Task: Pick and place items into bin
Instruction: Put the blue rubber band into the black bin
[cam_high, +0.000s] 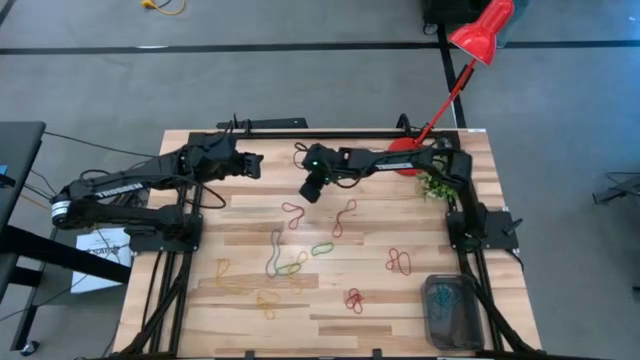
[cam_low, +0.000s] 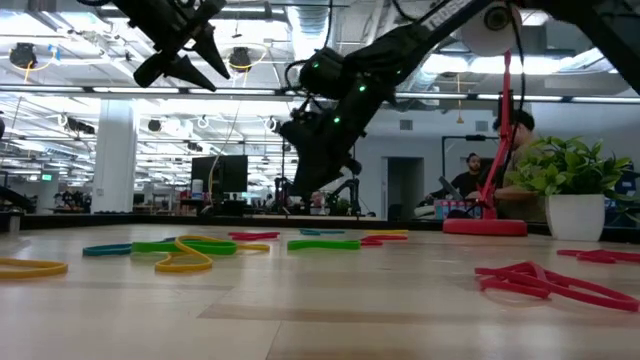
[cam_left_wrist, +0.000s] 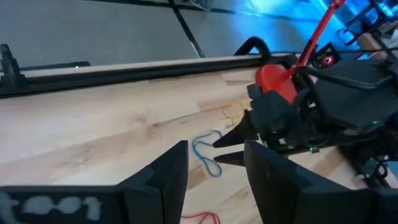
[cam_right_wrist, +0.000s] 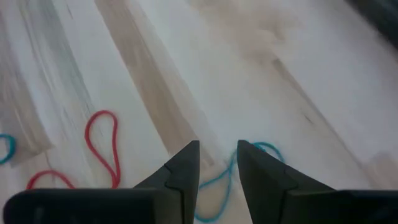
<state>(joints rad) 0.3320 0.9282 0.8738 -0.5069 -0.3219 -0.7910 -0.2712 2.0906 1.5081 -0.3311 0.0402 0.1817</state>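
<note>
High view shows your right gripper (cam_high: 309, 193) at upper centre, fingers apart and empty above a blue loop (cam_right_wrist: 249, 163), left gripper (cam_high: 256, 165) likewise apart, bin (cam_high: 451, 311) lower right of the desk (cam_high: 250, 215).

Overhead looks down; low looks level across; wrist cameras look close tableward.

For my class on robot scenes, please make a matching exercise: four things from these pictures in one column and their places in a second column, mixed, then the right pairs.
Things:
1. small dark grey translucent plastic bin
2. red desk lamp
3. right pincer
4. left pincer

Places:
A. above the table's far right corner
B. raised, over the far left part
C. near right corner of the table
D. over the far middle, above a thin blue rubber loop

Pairs: 1-C, 2-A, 3-D, 4-B
</note>
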